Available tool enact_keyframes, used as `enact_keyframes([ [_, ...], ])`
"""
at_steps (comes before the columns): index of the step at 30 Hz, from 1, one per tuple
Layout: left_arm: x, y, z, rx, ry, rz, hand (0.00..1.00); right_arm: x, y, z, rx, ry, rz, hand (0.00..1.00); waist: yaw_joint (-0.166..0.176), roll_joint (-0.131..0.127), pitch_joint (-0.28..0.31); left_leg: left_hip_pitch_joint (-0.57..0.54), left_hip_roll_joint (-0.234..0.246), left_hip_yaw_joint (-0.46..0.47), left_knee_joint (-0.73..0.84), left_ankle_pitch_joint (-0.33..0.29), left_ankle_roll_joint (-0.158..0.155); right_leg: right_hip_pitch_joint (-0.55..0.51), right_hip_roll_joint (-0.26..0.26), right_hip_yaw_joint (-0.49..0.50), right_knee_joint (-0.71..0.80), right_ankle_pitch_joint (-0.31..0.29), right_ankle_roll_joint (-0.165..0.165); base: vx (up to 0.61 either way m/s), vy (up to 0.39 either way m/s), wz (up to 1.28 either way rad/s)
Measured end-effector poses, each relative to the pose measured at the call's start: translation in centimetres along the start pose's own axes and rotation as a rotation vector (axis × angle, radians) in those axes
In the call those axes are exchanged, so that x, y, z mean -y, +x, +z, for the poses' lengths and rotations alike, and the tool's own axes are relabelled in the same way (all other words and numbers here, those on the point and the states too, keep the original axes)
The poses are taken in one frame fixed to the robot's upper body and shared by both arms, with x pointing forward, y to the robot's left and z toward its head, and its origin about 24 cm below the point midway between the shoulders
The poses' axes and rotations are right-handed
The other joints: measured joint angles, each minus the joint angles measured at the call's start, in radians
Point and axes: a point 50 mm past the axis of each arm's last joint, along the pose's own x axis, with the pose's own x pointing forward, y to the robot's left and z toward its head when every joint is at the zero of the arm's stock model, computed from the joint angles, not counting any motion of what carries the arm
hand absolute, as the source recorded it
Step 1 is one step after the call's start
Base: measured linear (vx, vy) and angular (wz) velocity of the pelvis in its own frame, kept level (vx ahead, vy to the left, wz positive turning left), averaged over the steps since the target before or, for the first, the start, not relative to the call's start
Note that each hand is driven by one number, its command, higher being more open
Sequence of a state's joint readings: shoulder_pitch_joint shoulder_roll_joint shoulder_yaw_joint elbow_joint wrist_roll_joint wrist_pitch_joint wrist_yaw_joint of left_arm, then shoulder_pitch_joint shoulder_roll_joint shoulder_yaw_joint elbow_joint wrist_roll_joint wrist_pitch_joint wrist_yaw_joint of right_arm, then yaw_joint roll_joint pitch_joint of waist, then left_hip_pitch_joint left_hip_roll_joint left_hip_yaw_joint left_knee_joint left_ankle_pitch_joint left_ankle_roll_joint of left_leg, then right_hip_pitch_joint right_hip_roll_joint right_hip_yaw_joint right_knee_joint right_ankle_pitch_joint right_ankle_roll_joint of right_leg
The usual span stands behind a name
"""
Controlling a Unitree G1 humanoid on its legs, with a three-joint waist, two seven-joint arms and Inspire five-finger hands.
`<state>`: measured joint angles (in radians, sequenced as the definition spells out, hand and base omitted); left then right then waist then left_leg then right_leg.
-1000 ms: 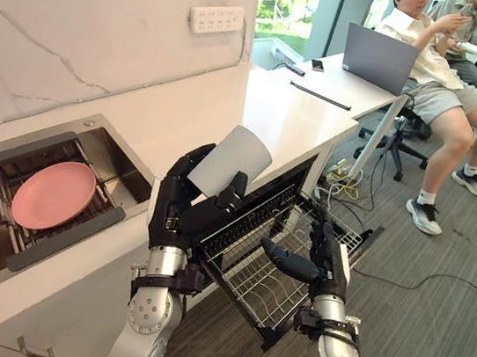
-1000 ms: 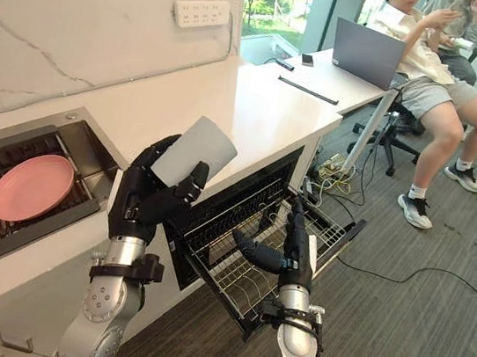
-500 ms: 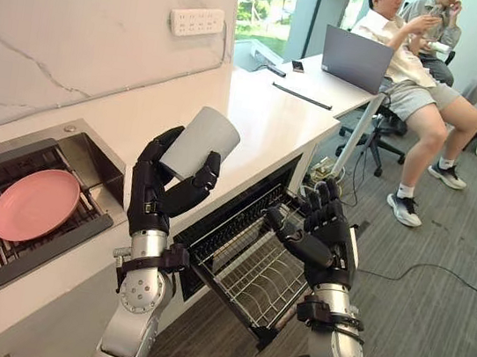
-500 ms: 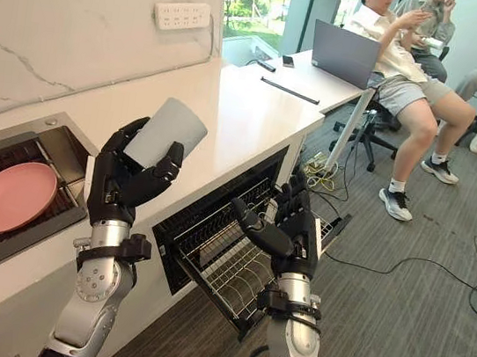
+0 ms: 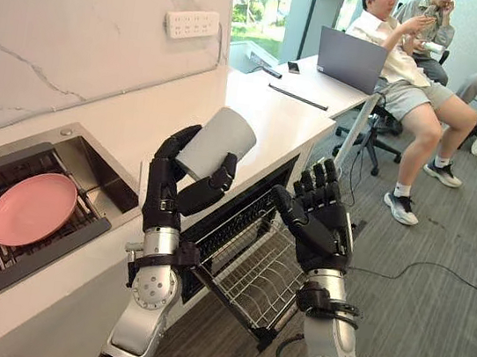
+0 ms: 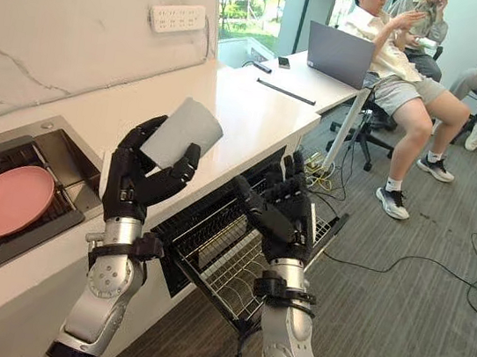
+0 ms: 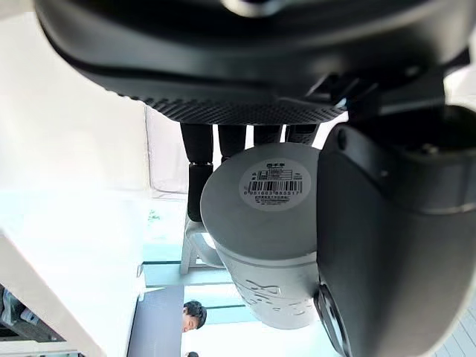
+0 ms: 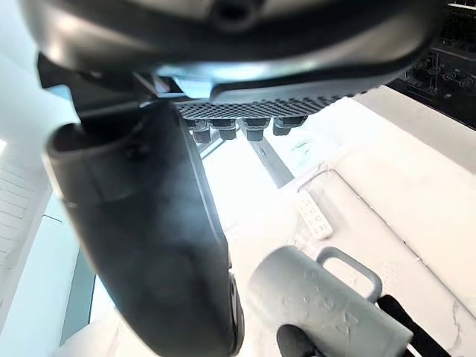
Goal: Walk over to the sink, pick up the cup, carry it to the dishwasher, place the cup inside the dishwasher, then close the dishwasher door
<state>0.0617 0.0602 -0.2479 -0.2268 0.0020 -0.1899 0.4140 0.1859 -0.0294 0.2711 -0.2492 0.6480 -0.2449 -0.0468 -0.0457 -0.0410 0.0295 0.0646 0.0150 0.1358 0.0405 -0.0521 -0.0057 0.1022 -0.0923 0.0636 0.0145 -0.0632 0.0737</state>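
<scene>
cup [image 5: 217, 143] is in the left hand [image 5: 173, 189], fingers and thumb wrapped round its body. it is raised and tilted, mouth toward 1 o'clock, above the front edge of the counter [image 5: 269, 121]. in the left wrist view the base faces the camera, with the handle on the side away from the thumb.

right hand [image 5: 317, 221] sits at 4 o'clock of the cup, fingers straight and spread, grasping nothing. it is held over the wire rack [image 5: 252, 274].

surroundings:
- rack is drawn out from under the counter, at 5 o'clock of the cup. the counter edge overhangs its inner end, and the right hand stands in front of the rack's right side.
- the door beneath the rack is hard to make out; cannot tell how it lies.
- sink [image 5: 109, 180] at 8 o'clock of the cup, with a pink plate [image 5: 31, 209] lying on a grid inside.
- outlet strip [image 5: 192, 24] on the marble wall at 11 o'clock.
- desk [image 5: 323, 84] adjoins the counter's far end at 1 o'clock and carries a laptop [image 5: 353, 60]. a seated person [image 5: 401, 64] is just past it.

room: carpet floor [image 5: 429, 338] runs open from the rack's outer edge toward 3 to 5 o'clock.
</scene>
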Motion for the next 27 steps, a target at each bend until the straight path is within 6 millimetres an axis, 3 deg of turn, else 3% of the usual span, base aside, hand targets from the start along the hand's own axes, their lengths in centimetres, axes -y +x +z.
enact_keyframes([
  [14, 3.0, -1.2, 0.1, 0.038, 0.080, -0.153, 0.00, -0.6, 0.3, -1.5, -0.057, 0.124, 0.006, 1.00, 0.001, 0.004, -0.010, 0.011, -0.009, -0.031, -0.062, 0.050, 0.001, -0.004, -0.003, -0.031, 0.002, 0.001, 0.000, -0.03, -0.017, 0.07],
  [27, 3.7, -1.6, 0.2, 0.059, 0.111, -0.176, 0.00, -0.9, 0.8, -1.7, -0.058, 0.155, 0.019, 1.00, 0.004, 0.008, -0.028, 0.012, -0.009, -0.036, -0.075, 0.057, 0.000, -0.006, -0.003, -0.036, 0.002, 0.001, 0.000, 0.00, -0.003, 0.01],
])
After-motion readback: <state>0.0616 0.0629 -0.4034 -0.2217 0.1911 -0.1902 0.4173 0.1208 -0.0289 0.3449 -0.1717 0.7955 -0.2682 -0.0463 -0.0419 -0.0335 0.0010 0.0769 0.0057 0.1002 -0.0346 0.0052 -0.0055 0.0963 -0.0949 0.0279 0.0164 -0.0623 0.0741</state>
